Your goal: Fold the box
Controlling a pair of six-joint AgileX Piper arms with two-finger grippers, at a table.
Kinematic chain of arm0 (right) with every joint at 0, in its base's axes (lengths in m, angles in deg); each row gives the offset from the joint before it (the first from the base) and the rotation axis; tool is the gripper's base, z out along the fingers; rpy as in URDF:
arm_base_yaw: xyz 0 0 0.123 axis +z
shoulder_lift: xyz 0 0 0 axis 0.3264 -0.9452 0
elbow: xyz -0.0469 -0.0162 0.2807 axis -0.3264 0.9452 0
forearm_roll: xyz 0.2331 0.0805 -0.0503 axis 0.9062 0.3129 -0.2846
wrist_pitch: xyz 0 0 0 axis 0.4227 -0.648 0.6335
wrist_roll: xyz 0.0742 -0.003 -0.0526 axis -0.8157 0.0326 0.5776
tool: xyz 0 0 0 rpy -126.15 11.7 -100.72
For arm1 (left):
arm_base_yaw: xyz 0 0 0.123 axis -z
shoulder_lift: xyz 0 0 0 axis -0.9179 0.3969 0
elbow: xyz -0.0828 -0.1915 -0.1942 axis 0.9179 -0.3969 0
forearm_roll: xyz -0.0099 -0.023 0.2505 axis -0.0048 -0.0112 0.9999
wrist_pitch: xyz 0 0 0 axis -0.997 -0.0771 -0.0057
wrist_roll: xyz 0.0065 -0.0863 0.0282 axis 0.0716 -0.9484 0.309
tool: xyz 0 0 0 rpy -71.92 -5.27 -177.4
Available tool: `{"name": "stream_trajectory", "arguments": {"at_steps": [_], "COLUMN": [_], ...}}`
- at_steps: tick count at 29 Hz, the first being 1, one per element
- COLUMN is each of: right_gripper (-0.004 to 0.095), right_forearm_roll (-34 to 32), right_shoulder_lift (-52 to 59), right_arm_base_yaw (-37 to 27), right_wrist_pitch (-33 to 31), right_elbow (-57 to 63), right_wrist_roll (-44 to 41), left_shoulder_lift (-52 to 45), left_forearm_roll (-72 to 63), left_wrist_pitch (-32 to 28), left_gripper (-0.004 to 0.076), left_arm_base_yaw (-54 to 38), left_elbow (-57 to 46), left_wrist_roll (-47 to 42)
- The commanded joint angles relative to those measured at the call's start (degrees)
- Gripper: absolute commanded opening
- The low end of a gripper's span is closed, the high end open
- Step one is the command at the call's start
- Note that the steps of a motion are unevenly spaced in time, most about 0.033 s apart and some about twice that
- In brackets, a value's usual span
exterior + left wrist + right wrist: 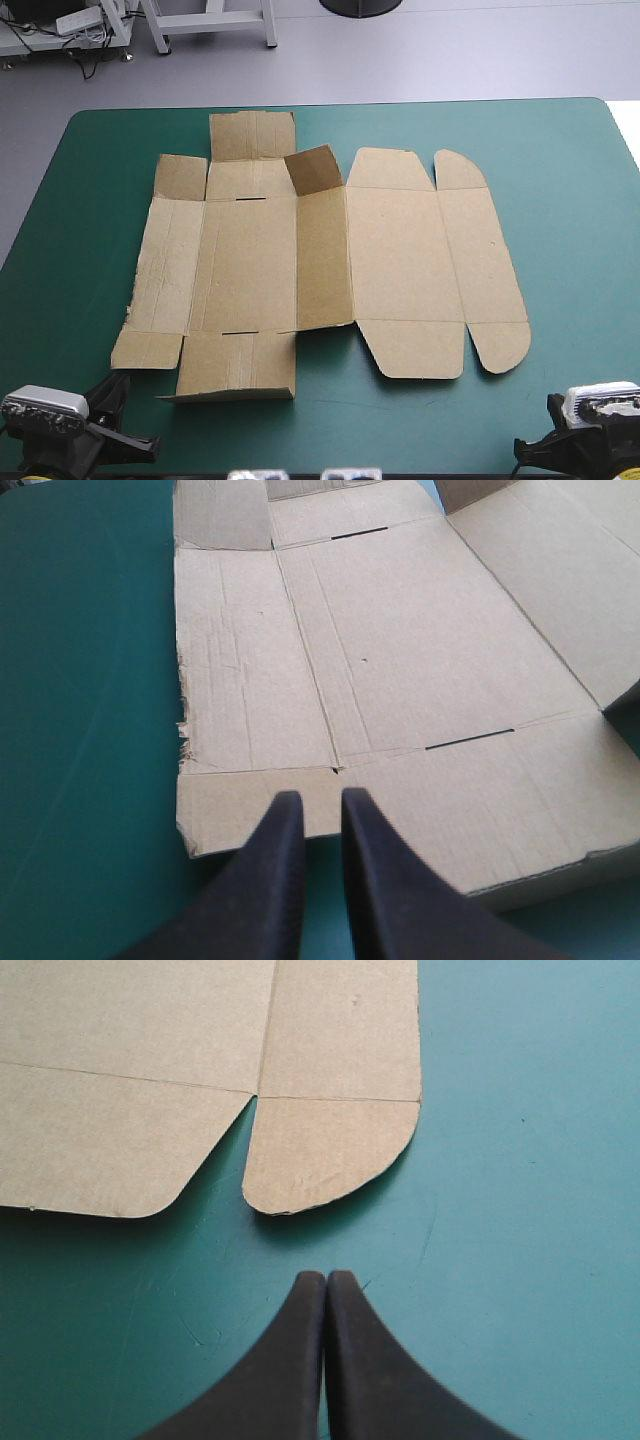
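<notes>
The brown box lies as a flat cut sheet across the middle of the teal-green table. One small flap near its far edge stands up, and the near-left flap lifts slightly off the cover. My left gripper is at the table's near left corner. In the left wrist view this gripper has only a narrow slit between its fingers, its tips just over the box's near edge and holding nothing. My right gripper is at the near right corner. It is shut, a little short of the rounded flap.
Bare teal-green cover surrounds the sheet, widest on the right and along the near edge. The table's far edge runs close behind the box's far flaps.
</notes>
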Motion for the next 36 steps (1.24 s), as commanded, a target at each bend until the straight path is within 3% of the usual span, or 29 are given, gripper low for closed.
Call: {"name": "stream_trajectory", "arguments": {"at_steps": [1, 29, 33, 36], "right_gripper": [-0.0013, -0.0013, -0.0013, -0.0013], "right_forearm_roll": [0.0, 0.0, 0.0, 0.0], "right_shoulder_lift": [-0.9, -0.9, -0.9, -0.9], "right_arm_base_yaw": [0.0, 0.0, 0.0, 0.0], "right_wrist_pitch": [3.4, 3.4, 3.4, 3.4], "right_elbow": [-1.2, -1.2, -1.2, -1.2], "right_wrist_roll": [0.1, 0.1, 0.1, 0.1], "left_shoulder_lift": [1.2, 1.2, 1.2, 3.0], "left_forearm_roll": [-1.3, -1.3, -1.4, -1.0], "left_wrist_pitch": [-4.1, -4.1, -5.8, -5.9], "left_gripper": [0.0093, 0.0091, -0.0005, -0.001], "left_arm_base_yaw": [0.1, 0.1, 0.1, 0.1], "left_elbow": [1.2, 1.2, 1.2, 2.3], "left_wrist_roll": [-0.1, -0.1, 1.6, 4.4]}}
